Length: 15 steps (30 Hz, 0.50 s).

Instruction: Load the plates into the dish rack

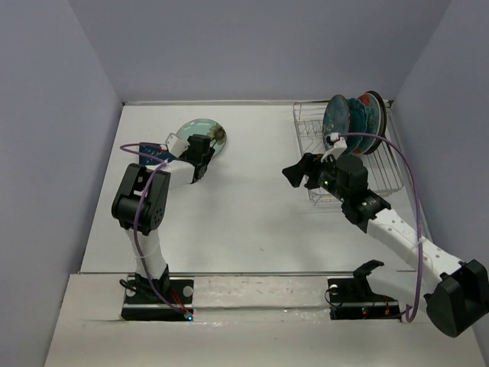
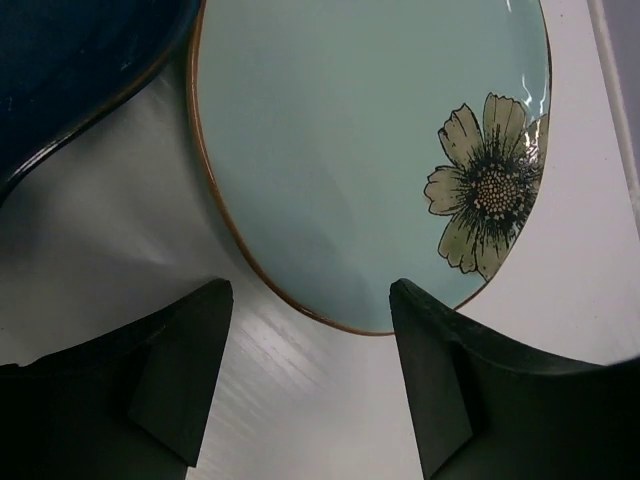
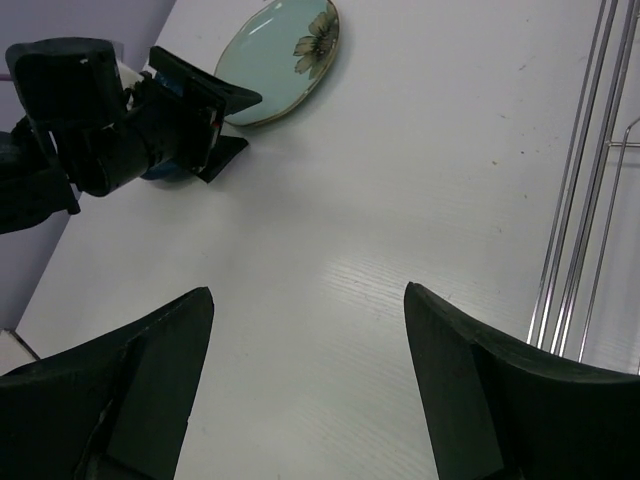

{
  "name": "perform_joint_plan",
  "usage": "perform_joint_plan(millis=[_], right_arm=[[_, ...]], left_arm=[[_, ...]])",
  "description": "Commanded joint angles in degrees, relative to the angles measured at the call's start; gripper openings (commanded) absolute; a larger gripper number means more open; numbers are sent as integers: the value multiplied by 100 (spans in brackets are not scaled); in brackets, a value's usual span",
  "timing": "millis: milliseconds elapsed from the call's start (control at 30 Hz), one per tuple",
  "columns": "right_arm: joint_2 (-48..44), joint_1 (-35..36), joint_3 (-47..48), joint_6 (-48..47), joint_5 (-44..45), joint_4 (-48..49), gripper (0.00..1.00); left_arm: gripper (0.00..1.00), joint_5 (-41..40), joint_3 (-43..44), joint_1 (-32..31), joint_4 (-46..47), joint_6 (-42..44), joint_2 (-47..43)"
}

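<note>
The pale mint plate with a dark flower [image 1: 205, 130] lies flat on the table at the back left; it also shows in the left wrist view [image 2: 350, 150] and the right wrist view [image 3: 275, 60]. My left gripper [image 1: 203, 155] is open and empty, its fingertips just short of the plate's near rim [image 2: 310, 290]. A navy plate [image 2: 70, 70] lies beside the mint one, mostly hidden under my left arm. The dish rack [image 1: 382, 172] stands at the back right with several plates [image 1: 350, 115] upright in its far end. My right gripper [image 1: 300, 173] is open and empty over bare table left of the rack [image 3: 308, 292].
Rack wires [image 3: 575, 200] run along the right edge of the right wrist view. My left gripper [image 3: 190, 115] shows there too, beside the mint plate. Purple walls enclose the table on the left, back and right.
</note>
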Motion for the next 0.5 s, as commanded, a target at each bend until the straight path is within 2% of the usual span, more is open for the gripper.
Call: perform_joint_plan(millis=[0,167,233,333,367,433,467], right_arm=[[89,45,-83,42,-270,441,82],[81,45,-74,42,-315,449,82],[72,45,-83,50,-323,458,82],[63,45,-92,50,-341,458,82],[54,45,-92,42,-341,450,82],[28,45,-109,50,-315,449,82],[2,45,-109,42,-297,449,82]], left_arm=[[73,-192,407,39,37,-183,187],[60,-96,566,39,1,-280,468],[59,-69,654,39,-16,-297,609],[49,36,803,39,-60,-306,829],[39,115,821,39,-25,-289,916],[29,203,873,39,36,-210,961],[18,238,865,39,123,-96,970]])
